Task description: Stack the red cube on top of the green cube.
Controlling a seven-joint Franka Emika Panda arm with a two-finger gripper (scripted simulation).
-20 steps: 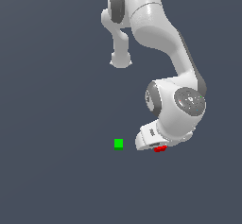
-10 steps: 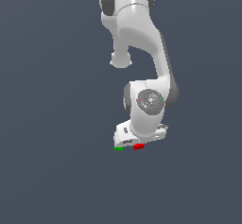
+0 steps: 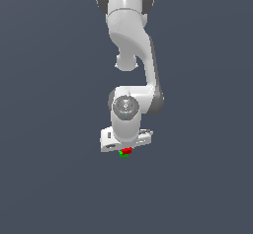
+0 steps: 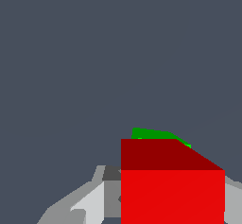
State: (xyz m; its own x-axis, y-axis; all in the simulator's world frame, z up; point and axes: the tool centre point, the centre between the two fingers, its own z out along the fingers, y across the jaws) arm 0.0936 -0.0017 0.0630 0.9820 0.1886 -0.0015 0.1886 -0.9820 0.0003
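Note:
The red cube [image 3: 127, 150] is held just under the white hand, with my gripper [image 3: 126, 149] shut on it. The green cube [image 3: 124, 155] shows only as a thin strip directly beneath the red one; I cannot tell whether the two touch. In the wrist view the red cube [image 4: 172, 190] fills the space inside my gripper [image 4: 163, 209], with a grey finger [image 4: 90, 203] showing on each side. Only a sliver of the green cube [image 4: 151, 133] peeks out past the red cube's far edge; the rest is hidden.
A plain dark grey floor [image 3: 49, 178] surrounds the cubes on all sides. The white arm [image 3: 131, 40] rises from the hand toward the top of the exterior view.
The arm has carried the red cube toward the exterior view's left. The green cube, which stood apart a second ago, now lies right under the red one and is mostly covered.

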